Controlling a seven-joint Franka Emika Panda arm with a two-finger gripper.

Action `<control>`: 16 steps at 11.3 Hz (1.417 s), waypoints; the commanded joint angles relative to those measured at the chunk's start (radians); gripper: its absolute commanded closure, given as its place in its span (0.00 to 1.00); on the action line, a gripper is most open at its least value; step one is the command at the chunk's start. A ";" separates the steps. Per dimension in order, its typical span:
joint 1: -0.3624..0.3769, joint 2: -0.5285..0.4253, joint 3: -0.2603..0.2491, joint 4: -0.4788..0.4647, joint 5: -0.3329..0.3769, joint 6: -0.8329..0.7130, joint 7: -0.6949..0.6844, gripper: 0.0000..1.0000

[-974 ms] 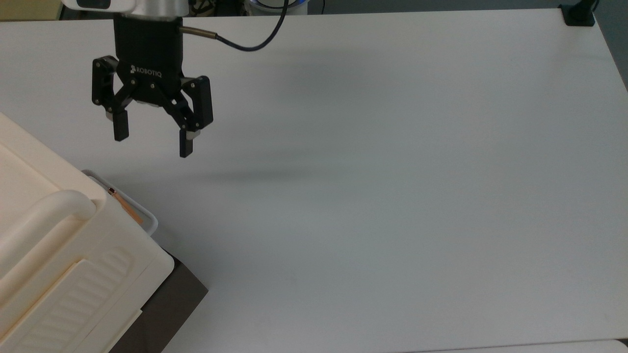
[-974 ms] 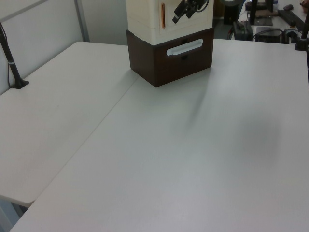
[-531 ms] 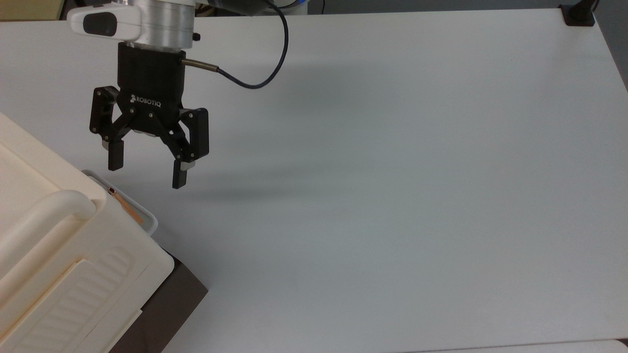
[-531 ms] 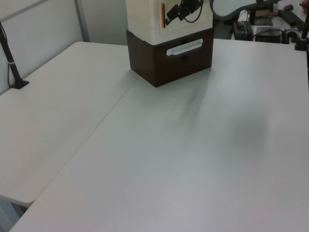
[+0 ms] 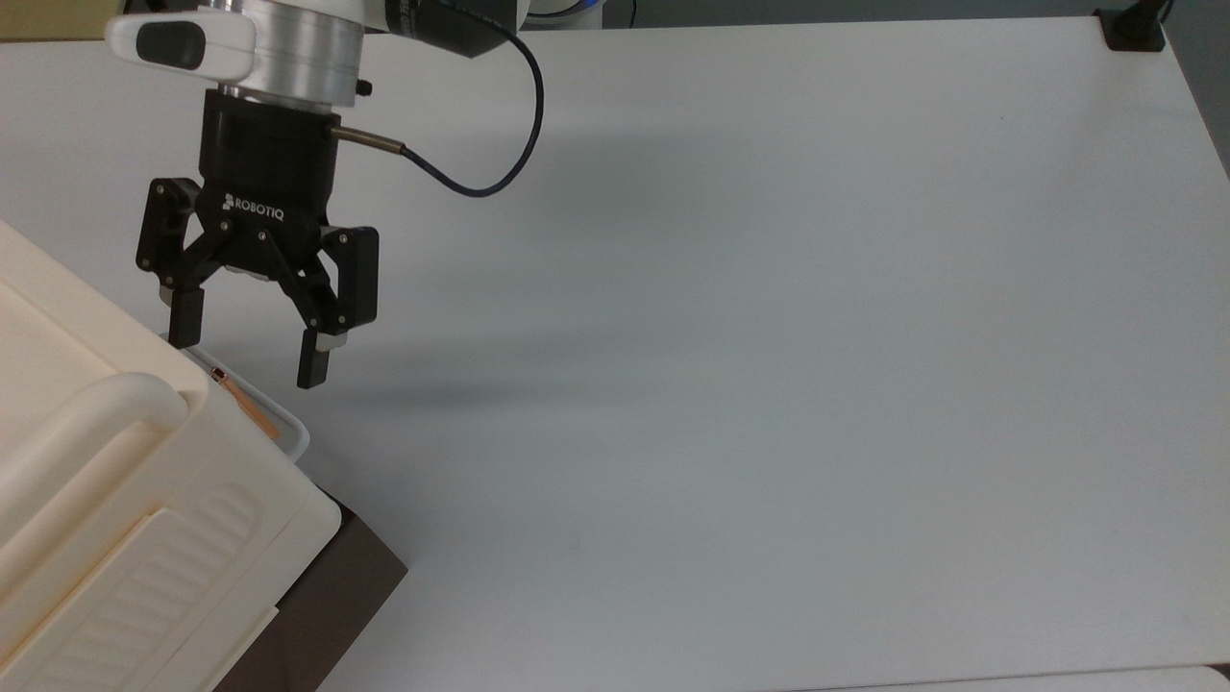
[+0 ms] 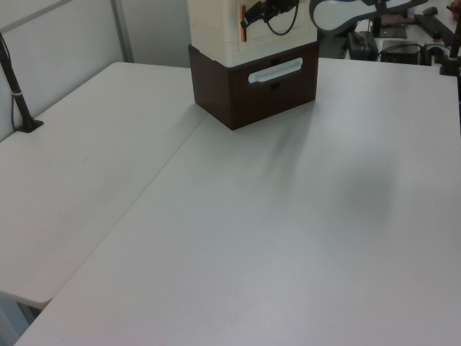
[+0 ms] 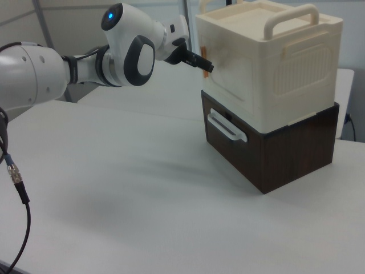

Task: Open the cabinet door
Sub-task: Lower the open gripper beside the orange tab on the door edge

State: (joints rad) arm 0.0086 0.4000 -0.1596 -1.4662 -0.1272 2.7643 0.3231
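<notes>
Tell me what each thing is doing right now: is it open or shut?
Cabinet door: shut, flat against the cream cabinet.
Gripper: open, fingers spread, empty, close to the door's latch edge.
Drawer in the brown base: shut.
Carry handle on top: untouched.

Robot lab, white tables [image 5: 769, 288], clamped camera mounts [image 6: 20, 101]

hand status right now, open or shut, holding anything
Hand: open, fingers spread, holding nothing; it hovers by the orange-marked latch edge of the cabinet door.
</notes>
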 commanded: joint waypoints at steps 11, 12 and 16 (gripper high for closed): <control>0.005 0.040 -0.015 0.063 -0.227 0.038 0.186 0.00; 0.005 0.040 -0.015 0.063 -0.233 0.038 0.186 0.00; 0.005 0.040 -0.015 0.061 -0.249 0.038 0.186 0.00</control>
State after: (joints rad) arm 0.0071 0.4314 -0.1613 -1.4120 -0.3398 2.7727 0.4800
